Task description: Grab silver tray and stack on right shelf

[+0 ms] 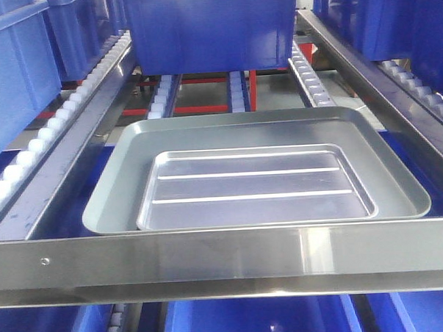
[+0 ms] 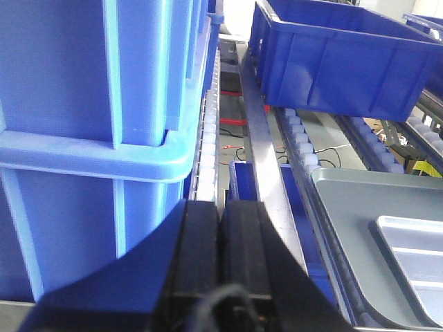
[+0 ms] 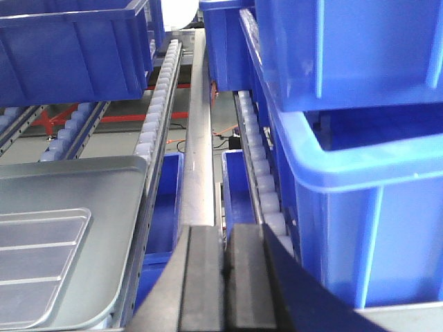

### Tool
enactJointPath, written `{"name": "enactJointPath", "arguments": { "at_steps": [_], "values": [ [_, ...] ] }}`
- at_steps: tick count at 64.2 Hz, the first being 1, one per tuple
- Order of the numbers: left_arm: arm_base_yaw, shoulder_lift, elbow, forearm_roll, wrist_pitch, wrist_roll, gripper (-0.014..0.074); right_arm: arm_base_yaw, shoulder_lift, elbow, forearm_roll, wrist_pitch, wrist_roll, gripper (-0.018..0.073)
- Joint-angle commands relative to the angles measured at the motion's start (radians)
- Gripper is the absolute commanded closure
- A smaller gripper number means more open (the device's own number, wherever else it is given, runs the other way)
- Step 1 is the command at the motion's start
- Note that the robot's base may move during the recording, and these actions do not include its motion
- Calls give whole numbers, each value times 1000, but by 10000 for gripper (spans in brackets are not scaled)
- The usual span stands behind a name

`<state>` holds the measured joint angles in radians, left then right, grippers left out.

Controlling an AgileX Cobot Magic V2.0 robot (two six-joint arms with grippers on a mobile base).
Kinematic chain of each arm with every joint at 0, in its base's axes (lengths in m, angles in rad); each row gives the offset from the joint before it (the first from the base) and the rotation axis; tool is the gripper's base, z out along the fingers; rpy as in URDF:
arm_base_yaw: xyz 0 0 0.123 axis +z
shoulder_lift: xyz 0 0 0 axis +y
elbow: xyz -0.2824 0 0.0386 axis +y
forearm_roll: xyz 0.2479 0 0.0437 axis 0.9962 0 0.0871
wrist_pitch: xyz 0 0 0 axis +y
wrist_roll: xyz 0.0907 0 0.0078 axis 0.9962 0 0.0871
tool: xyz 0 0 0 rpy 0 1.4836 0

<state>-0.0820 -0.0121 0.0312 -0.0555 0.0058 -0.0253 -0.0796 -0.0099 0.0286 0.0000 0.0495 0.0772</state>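
Resting at frame centre, the silver tray (image 1: 255,186) awaits grasping; both grippers' jaws appear clenched, empty, needing release first.

from the front view we look down and forward over the brushed front bar (image 1: 225,258) of the middle shelf (image 1: 51,129), close to it, with the silver tray (image 1: 255,186) centred just behind. our left wrist view sits low at the shelf's left edge, facing along the rails past the left gripper (image 2: 220,263). our right wrist view mirrors it at the right edge, behind the right gripper (image 3: 225,277). all three views share the tray.
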Motion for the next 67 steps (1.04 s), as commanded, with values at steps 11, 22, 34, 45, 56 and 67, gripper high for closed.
{"name": "enactJointPath", "arguments": {
  "at_steps": [11,22,34,45,56,67],
  "values": [
    [-6,-14,16,-8,-92,0,688,-9,-22,-19,8,-117,-23,503],
    [-6,-14,16,-8,-92,0,688,-9,-22,-19,8,-114,-23,503],
    [-6,-14,16,-8,-92,0,688,-9,-22,-19,8,-114,-23,503],
    [-6,-14,16,-8,-92,0,688,-9,-22,-19,8,-114,-23,503],
    [-6,-14,16,-8,-92,0,688,-9,-22,-19,8,-114,-23,503],
    [-6,-14,16,-8,-92,0,688,-9,-22,-19,8,-114,-23,503]
  ]
}}
